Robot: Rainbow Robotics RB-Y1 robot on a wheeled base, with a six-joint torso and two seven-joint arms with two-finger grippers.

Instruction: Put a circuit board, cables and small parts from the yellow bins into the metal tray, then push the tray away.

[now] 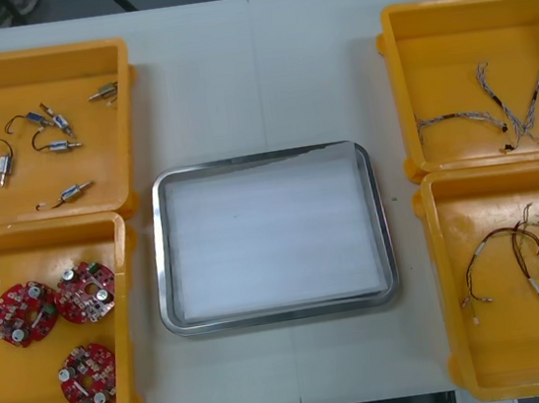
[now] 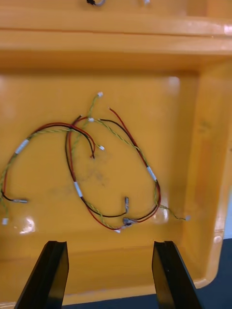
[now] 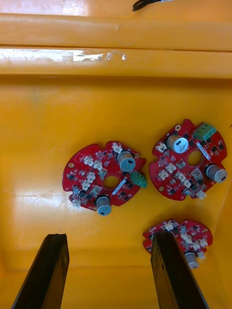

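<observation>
Glossy plastic yellow bins (image 1: pixel 126 131); shiny metal tray (image 1: pixel 164 275), white matt inside.

Metal tray (image 1: pixel 162 265) interior open from above; yellow bins (image 1: pixel 448 49) flank it closely both sides.

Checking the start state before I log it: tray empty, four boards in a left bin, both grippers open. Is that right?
Not quite. The left bin holds three boards, not four; the front view shows it. The rest stands: the tray is empty, and the left gripper and right gripper are open.
</observation>
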